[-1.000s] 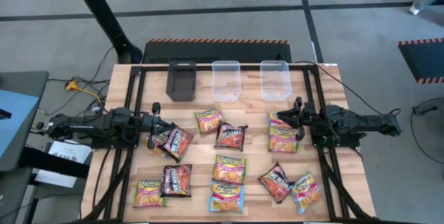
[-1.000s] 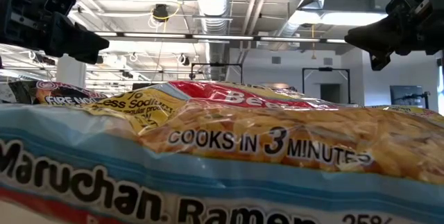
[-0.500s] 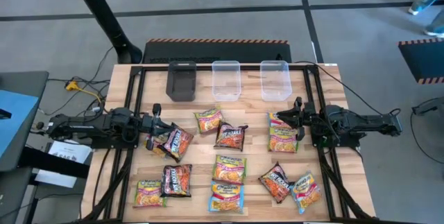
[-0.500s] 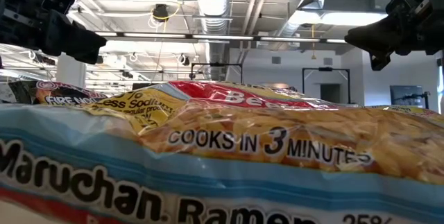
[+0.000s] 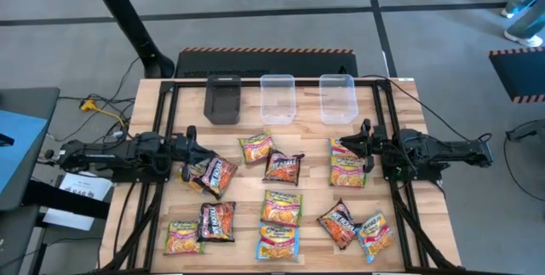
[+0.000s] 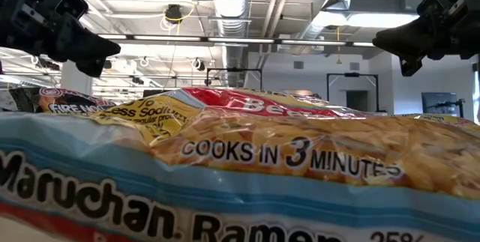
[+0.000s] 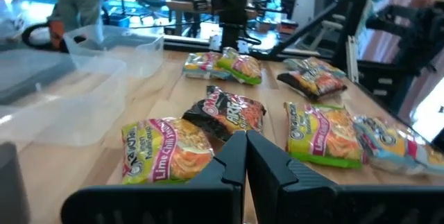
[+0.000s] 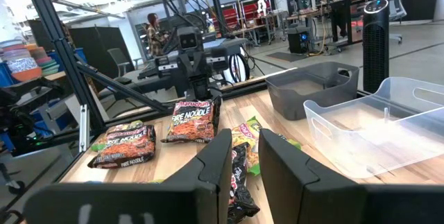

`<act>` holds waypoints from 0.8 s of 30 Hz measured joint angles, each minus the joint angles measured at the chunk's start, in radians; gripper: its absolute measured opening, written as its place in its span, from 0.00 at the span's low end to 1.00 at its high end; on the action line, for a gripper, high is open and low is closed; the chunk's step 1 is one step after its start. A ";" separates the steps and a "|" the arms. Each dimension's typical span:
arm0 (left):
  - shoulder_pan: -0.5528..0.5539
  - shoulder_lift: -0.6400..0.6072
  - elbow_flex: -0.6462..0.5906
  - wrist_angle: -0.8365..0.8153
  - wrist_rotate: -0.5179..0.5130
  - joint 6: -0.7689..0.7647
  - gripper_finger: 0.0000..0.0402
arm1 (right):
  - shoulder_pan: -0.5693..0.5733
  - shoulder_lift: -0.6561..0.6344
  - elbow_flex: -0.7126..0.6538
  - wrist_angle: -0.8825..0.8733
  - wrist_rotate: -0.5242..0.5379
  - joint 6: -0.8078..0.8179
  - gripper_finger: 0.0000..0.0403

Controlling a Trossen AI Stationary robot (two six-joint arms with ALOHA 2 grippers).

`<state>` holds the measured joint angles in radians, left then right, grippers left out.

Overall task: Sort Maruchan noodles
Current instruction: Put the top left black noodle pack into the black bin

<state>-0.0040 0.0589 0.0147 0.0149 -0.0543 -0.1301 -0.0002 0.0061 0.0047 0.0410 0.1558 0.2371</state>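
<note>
While noodle packets (image 5: 281, 207) lie unsorted on surface (image 5: 311, 151), we judge pick step in hand; left gripper (image 5: 193, 159) clenched on nothing, above dark packet (image 5: 215, 175); right gripper (image 5: 359, 146) released, empty; next: firm pinch, carry to clear tubs (image 5: 277, 98).

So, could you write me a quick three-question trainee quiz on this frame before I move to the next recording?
1. True or false: every noodle packet lies outside the clear tubs.
2. Which fingers are shut on the dark packet? A: the left gripper. B: the right gripper. C: neither.
3. Fill in: next to the clear tubs, at the table's far edge, stands a ___ box.

Key: 1 true. 2 C; the right gripper has its fingers open above the packets on its own side. 3 black.
</note>
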 joint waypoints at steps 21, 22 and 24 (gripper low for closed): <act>0.000 0.000 0.000 0.022 -0.141 -0.214 0.00 | 0.000 0.000 0.000 0.000 0.000 0.000 0.25; -0.001 0.000 0.000 0.027 -0.171 -0.214 0.00 | 0.000 0.000 0.000 0.002 0.000 -0.001 0.25; 0.000 0.000 0.000 0.035 -0.243 -0.213 0.00 | -0.001 0.000 0.000 0.012 0.000 -0.001 0.25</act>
<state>-0.0037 0.0589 0.0151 0.0502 -0.2970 -0.3435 -0.0014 0.0061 0.0046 0.0530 0.1562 0.2358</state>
